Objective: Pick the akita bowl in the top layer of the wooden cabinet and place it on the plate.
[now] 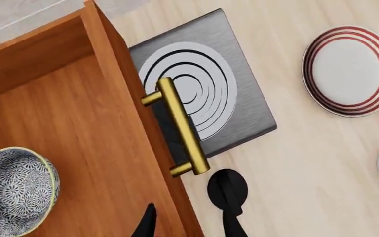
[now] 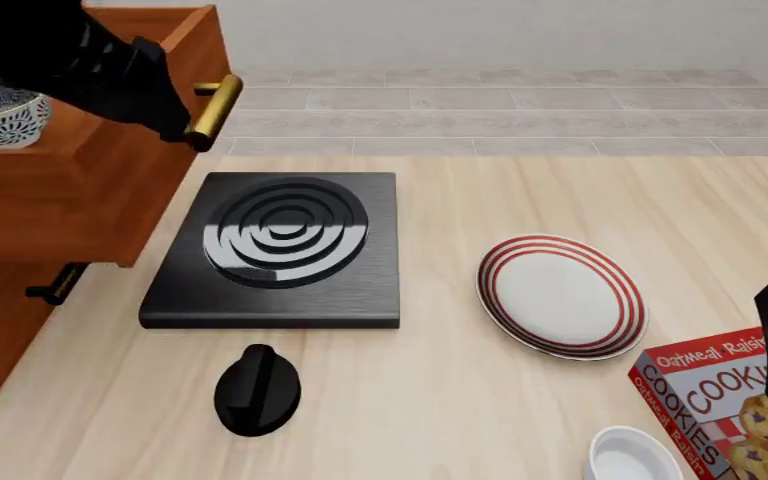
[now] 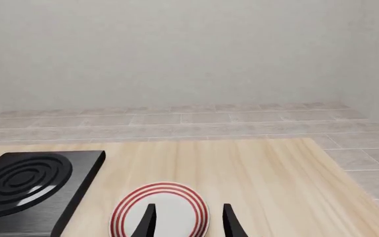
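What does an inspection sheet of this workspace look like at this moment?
Surface: light wooden table.
Job's things: akita bowl inside the pulled-out top drawer of the wooden cabinet; plate bare.
Clutter: black stove, black knob, cookie box, white bowl.
Grippers: left gripper open, at the drawer's brass handle; right gripper open, empty.
Cables: nothing seen.
Surroundings: tiled floor, pale wall.

Our left arm [image 2: 77, 60] is matte black all over, built of blocky, faceted segments without visible markings. Our left pincer [image 1: 189, 222] ends in thin, tapered black fingers. Our right pincer [image 3: 188, 222] shows two matching slim, dark, curved fingers.
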Robot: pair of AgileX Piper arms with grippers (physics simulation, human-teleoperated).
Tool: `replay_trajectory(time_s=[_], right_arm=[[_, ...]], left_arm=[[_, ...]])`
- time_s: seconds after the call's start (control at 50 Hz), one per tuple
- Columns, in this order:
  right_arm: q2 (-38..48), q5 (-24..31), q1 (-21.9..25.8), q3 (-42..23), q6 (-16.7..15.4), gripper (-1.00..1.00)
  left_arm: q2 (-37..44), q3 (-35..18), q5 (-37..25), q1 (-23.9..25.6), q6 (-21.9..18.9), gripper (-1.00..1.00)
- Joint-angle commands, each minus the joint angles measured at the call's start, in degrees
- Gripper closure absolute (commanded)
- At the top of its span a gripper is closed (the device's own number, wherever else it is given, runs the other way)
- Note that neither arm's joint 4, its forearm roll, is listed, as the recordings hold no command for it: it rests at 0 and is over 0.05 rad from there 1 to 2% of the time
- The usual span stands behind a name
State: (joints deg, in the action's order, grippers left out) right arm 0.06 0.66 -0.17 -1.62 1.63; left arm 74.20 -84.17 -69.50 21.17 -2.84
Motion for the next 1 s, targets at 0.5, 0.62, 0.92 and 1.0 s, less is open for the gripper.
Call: replay_trajectory(time_s=[0.5,0.62,0.92,1.0], right_arm=[[0.00,-0.06,0.02,-0.13,0.04,-1.00],[0.00,-0.07,0.01,-0.14,0.12,-1.00],[-0.01,-0.09,0.05,-0.16,0.13,-1.00],[-0.01,-0.08,0.04,-0.20,0.08,-1.00]], left_arm=[[-0.17,-8.55,-0.40,-1.30,-0.76,-1.00],[0.13,-9.32,-0.40,-3.18,-1.67,-1.00],[0.60,-8.79,-0.40,-7.89,-1.22,-1.00],[0.95,-7.79,-0.40,-8.03,0.30,-1.00]])
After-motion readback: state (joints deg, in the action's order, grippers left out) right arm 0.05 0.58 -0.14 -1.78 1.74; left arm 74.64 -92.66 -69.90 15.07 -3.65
